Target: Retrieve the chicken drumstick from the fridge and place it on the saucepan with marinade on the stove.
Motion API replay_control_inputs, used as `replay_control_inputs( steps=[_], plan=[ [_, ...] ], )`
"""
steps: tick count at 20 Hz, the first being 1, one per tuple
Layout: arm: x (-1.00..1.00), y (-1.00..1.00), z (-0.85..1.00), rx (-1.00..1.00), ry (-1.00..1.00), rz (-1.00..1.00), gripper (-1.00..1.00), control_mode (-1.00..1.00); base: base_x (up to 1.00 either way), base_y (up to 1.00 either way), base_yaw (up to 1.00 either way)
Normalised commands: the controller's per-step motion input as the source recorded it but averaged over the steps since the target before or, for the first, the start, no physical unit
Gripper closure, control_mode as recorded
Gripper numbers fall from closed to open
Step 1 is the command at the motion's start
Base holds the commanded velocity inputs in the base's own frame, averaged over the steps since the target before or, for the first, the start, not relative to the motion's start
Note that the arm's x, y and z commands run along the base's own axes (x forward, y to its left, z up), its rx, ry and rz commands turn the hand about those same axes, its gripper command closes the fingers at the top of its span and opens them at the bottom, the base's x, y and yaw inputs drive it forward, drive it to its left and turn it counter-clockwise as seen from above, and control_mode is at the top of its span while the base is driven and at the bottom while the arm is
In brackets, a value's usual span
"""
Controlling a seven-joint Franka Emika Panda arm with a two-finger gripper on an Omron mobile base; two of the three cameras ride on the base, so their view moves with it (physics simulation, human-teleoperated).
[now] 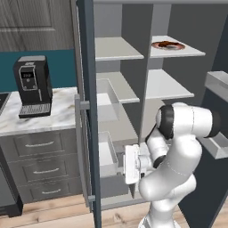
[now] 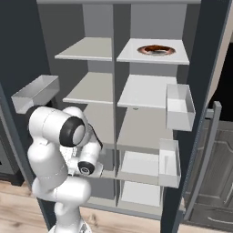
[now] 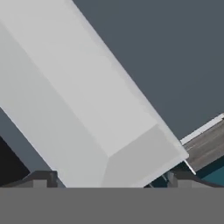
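Note:
The fridge [image 1: 85, 89] stands open, grey inside with pale shelves [image 2: 145, 91]. On its top right shelf a reddish-brown plate [image 1: 180, 47] [image 2: 172, 51] carries the reddish-brown chicken drumstick [image 1: 165, 44] [image 2: 154, 48]. My arm is folded low in front of the fridge, and its hand [image 1: 130, 164] points left at a door bin, far below the drumstick. In the hand view my gripper [image 3: 110, 181] is open, its fingertips [image 3: 41, 178] wide apart with nothing between them, close against a pale bin [image 3: 87, 113]. A black sliver of the stove [image 1: 2, 101] shows at the far left. The saucepan and marinade are out of view.
A black coffee machine [image 1: 32, 87] stands on the marble counter [image 1: 62, 113] left of the fridge, over grey drawers [image 1: 40, 164]. Pale door bins [image 2: 179, 107] [image 2: 36, 93] jut from both open doors beside the arm. The floor is wood.

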Motion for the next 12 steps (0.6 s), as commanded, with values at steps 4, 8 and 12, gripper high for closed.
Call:
replay_control_inputs(
  steps=[4,8,12],
  plan=[
    [0.26,-0.67,0.09,-0.26,0.0,-0.04,-1.0,-1.0,0.0,0.0,0.0],
    [0.48,-1.0,0.49,-0.37,-0.02,0.0,-1.0,-1.0,0.0,0.0,0.0],
    [0.45,-0.77,0.41,-0.35,-0.39,0.05,-1.0,-1.0,0.0,0.0,0.0]
  ],
)
